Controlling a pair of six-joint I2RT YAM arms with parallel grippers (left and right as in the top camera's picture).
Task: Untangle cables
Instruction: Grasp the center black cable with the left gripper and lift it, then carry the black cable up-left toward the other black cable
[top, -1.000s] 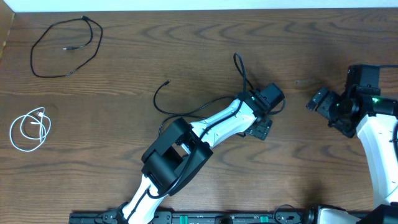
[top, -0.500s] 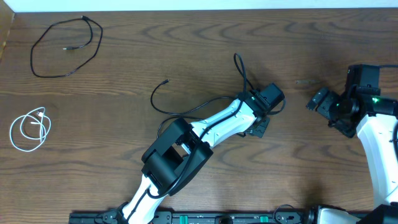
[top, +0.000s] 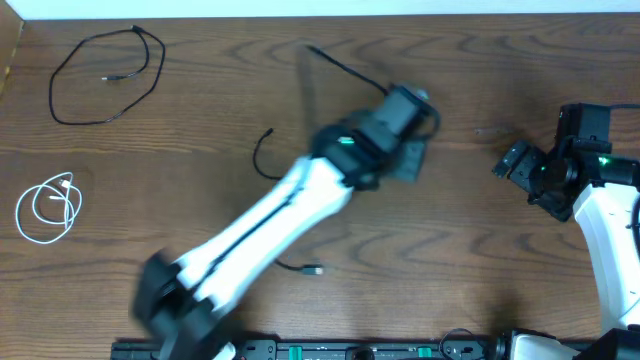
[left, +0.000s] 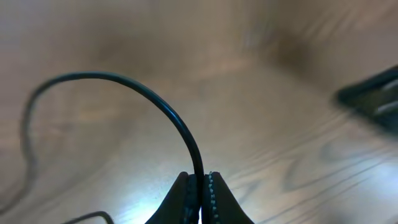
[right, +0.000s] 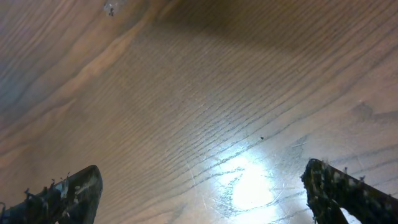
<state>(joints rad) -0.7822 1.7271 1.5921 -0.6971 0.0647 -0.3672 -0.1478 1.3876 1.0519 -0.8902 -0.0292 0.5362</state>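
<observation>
Left pincer (left: 200, 180): jaws pressed together on a thin black rubber-sheathed cable (left: 155, 99), which comes up from between the tips and arcs away to the left in the wrist view.
Change: a second ago this pincer stood open, low over the middle of the brown wooden table (top: 480, 60). It has since shut on the cord, and the arm has swung up and toward the far side, blurred with speed.
Held cable: one part curls on the table left of the arm, and a small plug lies near the near edge.
Meaning: the grasp seems to have taken. No other cord crosses this one, so it looks free to be carried off and laid out alone.
Right pincer (right: 202, 180): jaws wide apart, holding nothing, above bare wood at the right, unmoved.
Other cables: a loose black loop (top: 137, 32) in the far-left corner and a coiled white cord (top: 62, 190) at the left edge, apart from each other and well apart from the held one.
</observation>
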